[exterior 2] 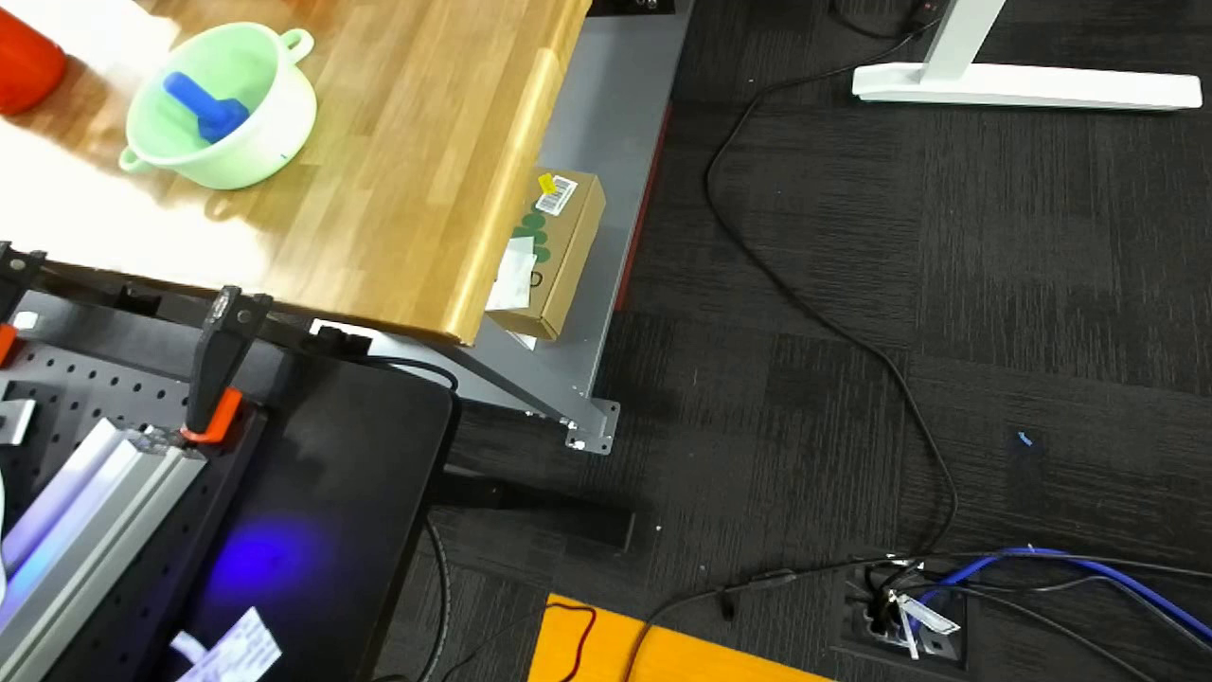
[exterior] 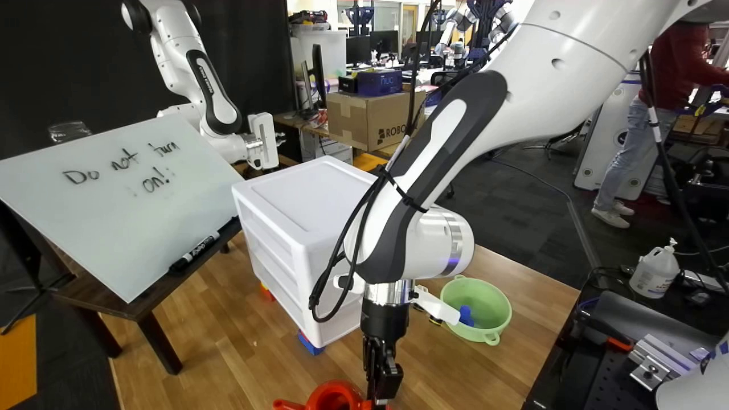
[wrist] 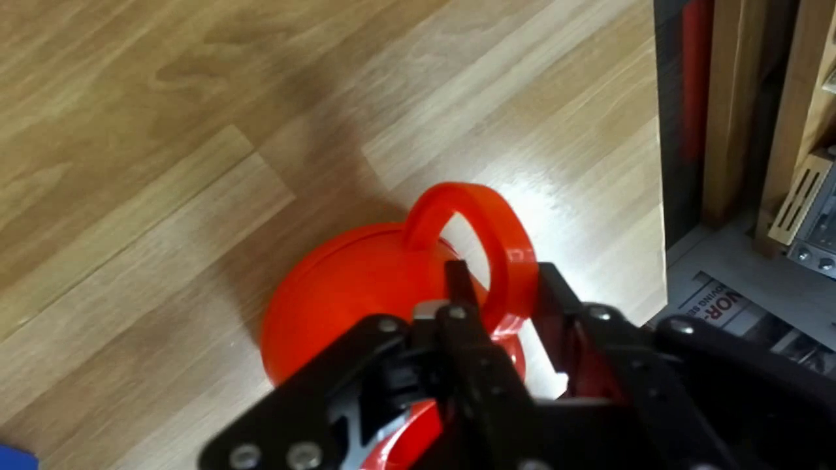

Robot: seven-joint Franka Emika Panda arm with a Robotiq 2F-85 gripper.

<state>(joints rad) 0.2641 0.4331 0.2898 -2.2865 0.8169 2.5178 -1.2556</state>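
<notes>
A red pot (exterior: 336, 393) with a spout and a looped handle stands on the wooden table at the bottom of an exterior view. In the wrist view the pot's rounded body (wrist: 339, 294) lies left of my gripper (wrist: 499, 282). The jaws are drawn close around the handle (wrist: 519, 267): one finger passes through the loop, and the other lies against its outer side. A thin gap shows beside the inner fingertip. My gripper (exterior: 380, 397) points down at the pot in that exterior view, its tips partly cut off by the lower edge.
A white drawer unit (exterior: 307, 199) stands behind the arm, with coloured blocks under it. A green bowl (exterior 2: 222, 104) holding a blue object (exterior 2: 208, 109) sits on the table. A whiteboard (exterior: 125, 199) with a marker (exterior: 196, 250) leans on a dark stand. Another arm (exterior: 211, 91) is behind.
</notes>
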